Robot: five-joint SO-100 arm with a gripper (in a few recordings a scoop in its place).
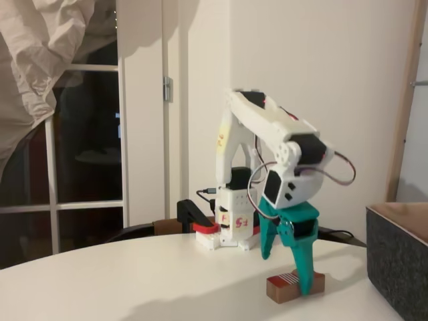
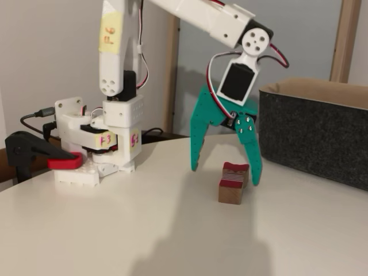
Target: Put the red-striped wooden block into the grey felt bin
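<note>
Small brown wooden block (image 2: 232, 183), red top with thin white stripes, is seen lower centre on the white table (image 2: 115, 230). Teal end effector (image 2: 225, 172) is spread wide around it. Dark grey felt bin (image 2: 322, 132) is noted at right.

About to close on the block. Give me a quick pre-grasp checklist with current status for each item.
1. End effector open: ok, the teal fingers are spread wide.
2. Red-striped wooden block between the fingers: ok in this fixed view; it sits close to the right finger, not centred.
3. Fingertips down at block height: ok, the tips are just above the white table.
4. Block lying flat, striped face up: ok.
5. Contact between right finger and block: cannot tell.
6. Grey felt bin open and near, to the right in the picture: ok.
</note>
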